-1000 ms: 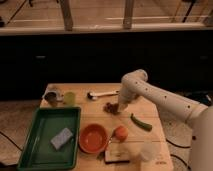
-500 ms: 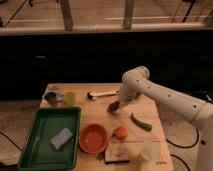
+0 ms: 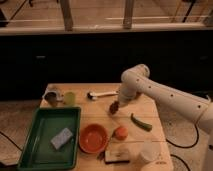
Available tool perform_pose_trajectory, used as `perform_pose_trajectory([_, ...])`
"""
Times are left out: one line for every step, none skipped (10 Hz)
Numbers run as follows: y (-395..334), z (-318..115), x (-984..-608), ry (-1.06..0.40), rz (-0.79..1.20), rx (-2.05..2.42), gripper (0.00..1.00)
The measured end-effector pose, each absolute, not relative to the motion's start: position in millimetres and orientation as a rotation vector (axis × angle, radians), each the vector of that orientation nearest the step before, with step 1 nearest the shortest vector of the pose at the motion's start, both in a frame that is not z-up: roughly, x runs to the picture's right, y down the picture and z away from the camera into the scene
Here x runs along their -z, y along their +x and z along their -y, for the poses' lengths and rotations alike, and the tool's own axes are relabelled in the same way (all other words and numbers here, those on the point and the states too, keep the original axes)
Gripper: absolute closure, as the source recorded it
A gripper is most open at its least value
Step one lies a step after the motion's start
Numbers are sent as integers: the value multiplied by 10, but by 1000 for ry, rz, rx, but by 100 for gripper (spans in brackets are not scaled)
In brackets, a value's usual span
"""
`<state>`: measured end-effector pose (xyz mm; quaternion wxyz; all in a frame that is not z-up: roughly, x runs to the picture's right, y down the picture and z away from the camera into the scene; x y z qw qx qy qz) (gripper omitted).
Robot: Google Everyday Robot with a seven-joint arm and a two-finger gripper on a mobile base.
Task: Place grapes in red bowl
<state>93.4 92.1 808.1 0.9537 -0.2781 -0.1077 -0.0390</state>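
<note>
one tool (image 3: 117, 104) over table (image 3: 152, 114) clasps grapes (image 3: 114, 108) — one red bowl (image 3: 86, 143)

No text, label, brand, number or sign can be read. Nothing legible is made out on the gripper (image 3: 117, 105), raised over the light wooden table (image 3: 95, 113), holding the small dark reddish-brown bunch of grapes (image 3: 114, 108).

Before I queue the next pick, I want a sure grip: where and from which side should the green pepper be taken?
Grip the green pepper at mid-length, across its narrow width, coming straight down from above: it lies flat on the table, long, slim and diagonal. The hand is shut on the lifted grapes, apart from it.
</note>
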Motion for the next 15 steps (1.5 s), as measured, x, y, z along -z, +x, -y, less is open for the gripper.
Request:
perform_pose_trajectory([904,-931,-8015,-565,222,91,98])
perform_pose_trajectory([882,-925,-7977,-563,223,98,98])
perform_pose_trajectory([866,-949,-7941,-565,224,109,98])
perform_pose_trajectory([821,-1003,-7868,-567,228,125,98])
perform_pose_trajectory([803,-1043,-7815,-568,230,132,98])
perform_pose_trajectory([777,-1068,-7769,-567,232,140,98])
perform_pose_trajectory([743,-1078,-7738,-568,236,151,98])
perform_pose_trajectory([727,-1077,-7737,-569,238,155,98])
perform_pose_trajectory([727,-1090,-7704,-570,240,167,98])
perform_pose_trajectory([689,-1142,-7643,-572,245,185,98])
perform_pose_trajectory([636,-1222,-7550,-572,252,205,98])
perform_pose_trajectory([606,-1294,-7466,-572,256,217,98])
perform_pose_trajectory([595,-1333,-7427,-573,258,223,98])
perform_pose_trajectory([541,-1335,-7408,-574,266,240,98])
perform_pose_trajectory([515,-1338,-7399,-575,271,252,98])
